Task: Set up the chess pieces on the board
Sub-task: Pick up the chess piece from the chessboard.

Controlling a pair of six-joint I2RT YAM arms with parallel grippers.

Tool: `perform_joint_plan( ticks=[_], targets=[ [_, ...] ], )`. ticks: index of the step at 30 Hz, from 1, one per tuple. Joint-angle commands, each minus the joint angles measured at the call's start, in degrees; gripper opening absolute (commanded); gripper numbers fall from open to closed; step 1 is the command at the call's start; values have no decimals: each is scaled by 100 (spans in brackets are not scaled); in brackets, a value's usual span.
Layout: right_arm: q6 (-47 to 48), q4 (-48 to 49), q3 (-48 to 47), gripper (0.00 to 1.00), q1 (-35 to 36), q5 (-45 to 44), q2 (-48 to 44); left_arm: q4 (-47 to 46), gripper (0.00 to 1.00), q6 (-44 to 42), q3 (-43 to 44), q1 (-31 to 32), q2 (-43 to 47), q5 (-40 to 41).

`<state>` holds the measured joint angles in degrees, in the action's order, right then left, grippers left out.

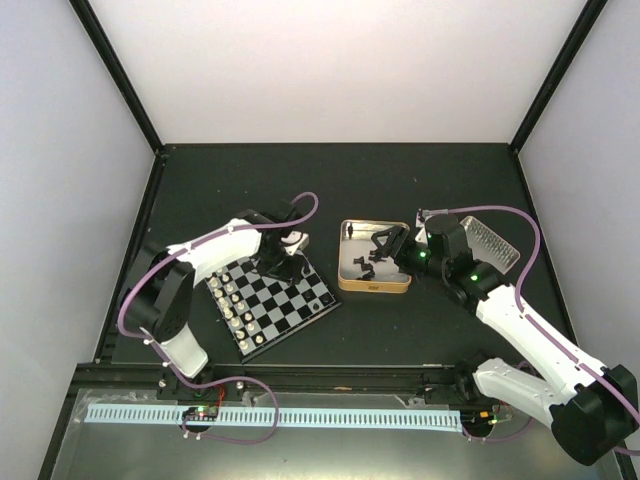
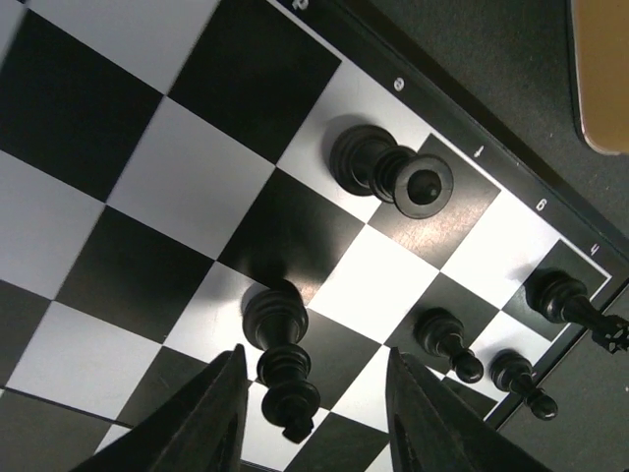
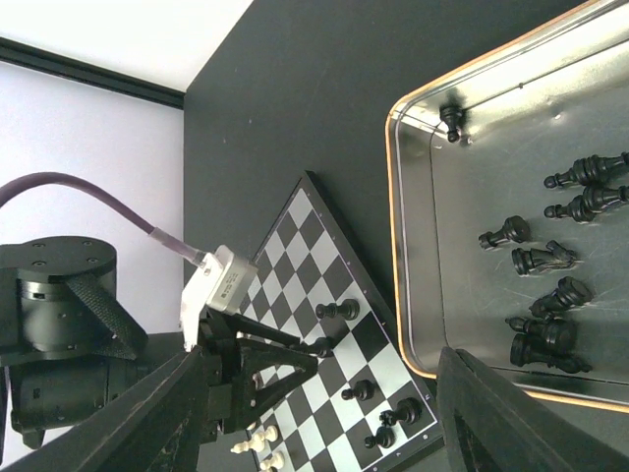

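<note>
**Left gripper parted around a black piece on the chessboard; right gripper open over the tin.**

The left wrist view shows the left gripper up close. At bottom centre its fingers stand apart on either side of an upright black piece, with a gap at each side of its head. Four more black chess pieces stand toward the board's right edge. The right wrist view shows loose black pieces lying in the tin at right, and the right gripper spread wide, holding nothing. The top view places the board left of centre on the dark worktop, with white pieces along the board's lower-left edge.
</note>
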<state>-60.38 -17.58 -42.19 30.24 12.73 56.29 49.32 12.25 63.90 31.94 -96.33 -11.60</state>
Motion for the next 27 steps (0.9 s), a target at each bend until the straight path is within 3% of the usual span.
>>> perform_joint_plan(
  ticks=[1,8,17,23,27],
  targets=[
    [58,147,47,64,17,-41,-105,-233,39,234,-35,-26,350,280],
    [6,191,115,63,21,-53,-162,-250,24,318,-39,-23,327,402],
    [27,247,103,63,17,-8,-10,-208,28,240,-96,-22,236,373],
    [23,192,68,62,17,-94,-40,-159,21,88,-78,-22,210,304],
    [89,109,-15,63,17,-160,-6,-5,26,1,-44,-25,161,366]
  ],
)
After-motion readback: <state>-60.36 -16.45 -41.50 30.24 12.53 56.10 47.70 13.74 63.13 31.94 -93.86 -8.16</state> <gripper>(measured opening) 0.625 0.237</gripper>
